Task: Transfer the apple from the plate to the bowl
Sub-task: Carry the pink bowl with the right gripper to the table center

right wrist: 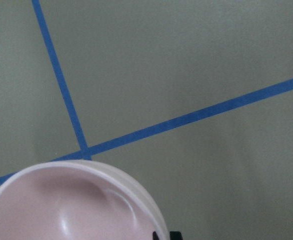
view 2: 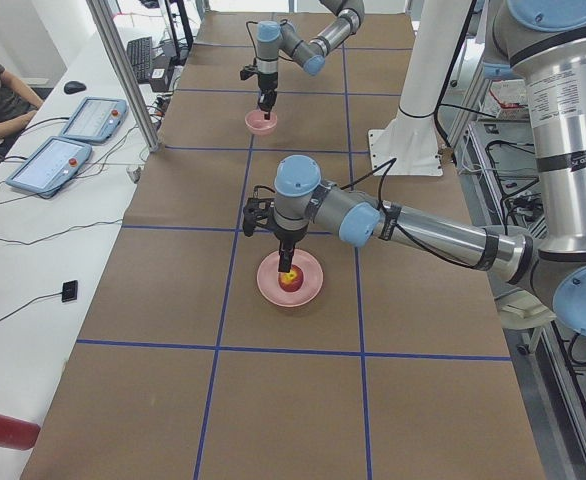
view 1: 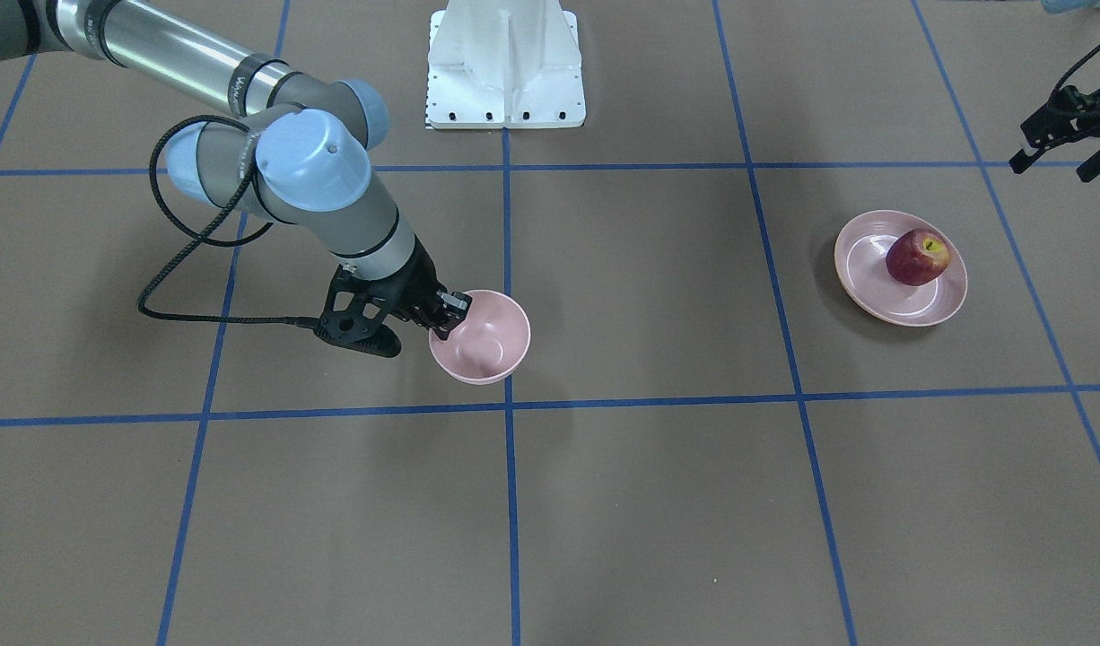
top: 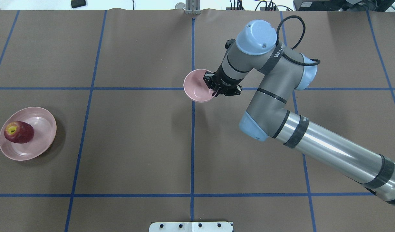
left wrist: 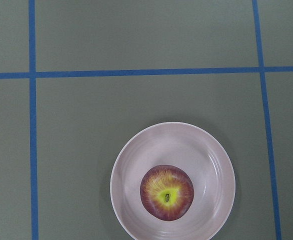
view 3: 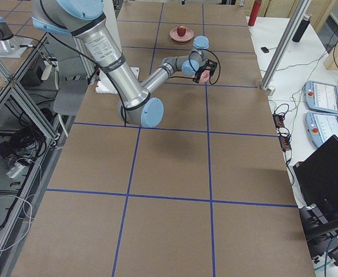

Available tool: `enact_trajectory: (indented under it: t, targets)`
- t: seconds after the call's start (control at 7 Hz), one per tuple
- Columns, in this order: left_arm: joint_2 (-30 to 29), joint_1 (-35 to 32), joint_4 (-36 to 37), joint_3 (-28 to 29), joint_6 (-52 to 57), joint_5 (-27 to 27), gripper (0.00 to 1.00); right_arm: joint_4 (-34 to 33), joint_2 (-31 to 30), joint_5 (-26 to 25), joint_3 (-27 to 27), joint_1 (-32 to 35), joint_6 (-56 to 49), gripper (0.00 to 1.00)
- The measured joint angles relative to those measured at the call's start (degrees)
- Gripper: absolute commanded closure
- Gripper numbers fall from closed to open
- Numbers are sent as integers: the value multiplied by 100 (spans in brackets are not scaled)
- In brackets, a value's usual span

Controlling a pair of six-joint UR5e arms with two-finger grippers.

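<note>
I see the apple (view 1: 918, 257) sitting on the plate (view 1: 873, 296), stem up, a bit off the middle. The plate is far out on the robot's left side of the table (view 1: 658, 502). The left gripper (view 1: 1057, 161) hangs up above that end, apart from the apple and not touching it. In the front view its two fingers stand apart, so its jaws look spread wide with nothing in them. Its wrist camera looks straight down on the apple and plate.

The bowl (view 1: 487, 345) is near the middle of the table, well apart from the plate. The right gripper (view 1: 447, 314) pinches the bowl's rim, one finger inside and one outside. The bowl looks a bit tipped. I cannot tell if its bottom touches the table.

Between plate and bowl lies brown table with blue tape lines (view 1: 774, 296). A black cable (view 1: 169, 215) loops beside the right arm. The white robot base (view 1: 505, 67) stands at the back.
</note>
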Motion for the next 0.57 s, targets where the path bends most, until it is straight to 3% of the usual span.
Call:
enact_trajectory:
  t: [0.57]
  targets:
    - [-3,5,-3,-22,-12,-1,2,257,149,-228,-465,-272,765,100]
